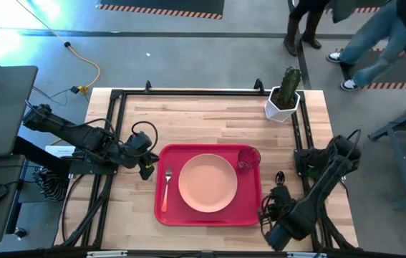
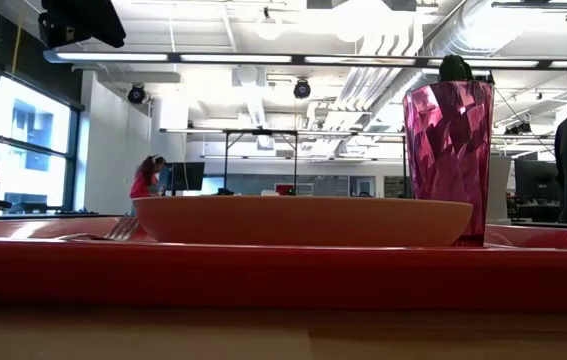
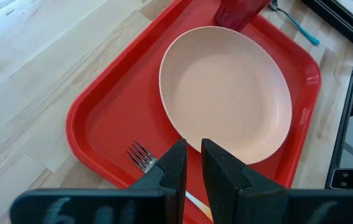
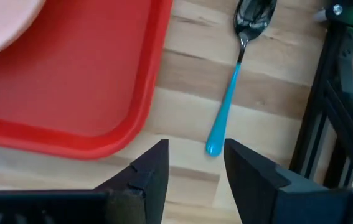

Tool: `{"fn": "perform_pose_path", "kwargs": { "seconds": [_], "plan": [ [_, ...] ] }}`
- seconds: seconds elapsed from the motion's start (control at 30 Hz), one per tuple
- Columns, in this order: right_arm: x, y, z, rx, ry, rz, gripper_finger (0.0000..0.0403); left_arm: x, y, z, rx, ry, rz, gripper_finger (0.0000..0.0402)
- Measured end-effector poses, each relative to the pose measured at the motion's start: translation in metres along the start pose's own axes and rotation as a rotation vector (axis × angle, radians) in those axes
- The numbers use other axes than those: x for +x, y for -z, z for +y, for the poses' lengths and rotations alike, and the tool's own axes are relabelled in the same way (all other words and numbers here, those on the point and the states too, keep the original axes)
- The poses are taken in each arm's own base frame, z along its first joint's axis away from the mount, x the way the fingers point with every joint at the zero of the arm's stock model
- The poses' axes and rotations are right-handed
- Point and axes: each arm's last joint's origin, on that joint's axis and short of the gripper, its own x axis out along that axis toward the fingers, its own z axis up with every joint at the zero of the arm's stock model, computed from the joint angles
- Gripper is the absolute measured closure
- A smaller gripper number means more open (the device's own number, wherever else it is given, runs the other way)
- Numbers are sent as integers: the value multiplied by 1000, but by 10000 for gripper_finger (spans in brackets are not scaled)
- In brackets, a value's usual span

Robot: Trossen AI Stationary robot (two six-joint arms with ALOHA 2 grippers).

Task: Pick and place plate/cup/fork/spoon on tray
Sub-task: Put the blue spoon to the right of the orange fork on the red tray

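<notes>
We see the wooden worktop (image 1: 210, 115) carrying the red tray (image 1: 210, 217) at its middle. On the tray the peach plate (image 1: 208, 183) lies flat at the centre, with the red-pink cup (image 1: 248, 158) standing upright just beside it at the tray's far right corner. The fork (image 1: 167, 188) lies on the tray left of the plate, tines toward the far side. The spoon (image 4: 235, 74) lies on the bare wood just right of the tray, teal handle toward the front edge. Our right gripper (image 4: 195, 165) hovers over the handle's end, fingers apart and empty. Our left gripper (image 3: 192, 162) hangs above the fork, fingers nearly together, holding nothing.
</notes>
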Motion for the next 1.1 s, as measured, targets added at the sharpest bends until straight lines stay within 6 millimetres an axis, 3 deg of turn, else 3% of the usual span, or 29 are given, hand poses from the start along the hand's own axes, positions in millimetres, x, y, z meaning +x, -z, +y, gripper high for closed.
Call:
{"fn": "perform_pose_path", "kwargs": {
  "seconds": [0.5,0.87,1.1],
  "plan": [
    [79,-34,-60,18,-149,126,258,0,0,1,-137,-11,-12,361],
    [123,-39,-75,16,-129,173,258,0,-1,1,-266,-30,-45,361],
    [138,-42,-80,21,-121,166,273,0,-1,2,-282,-35,-43,357]
  ]
}}
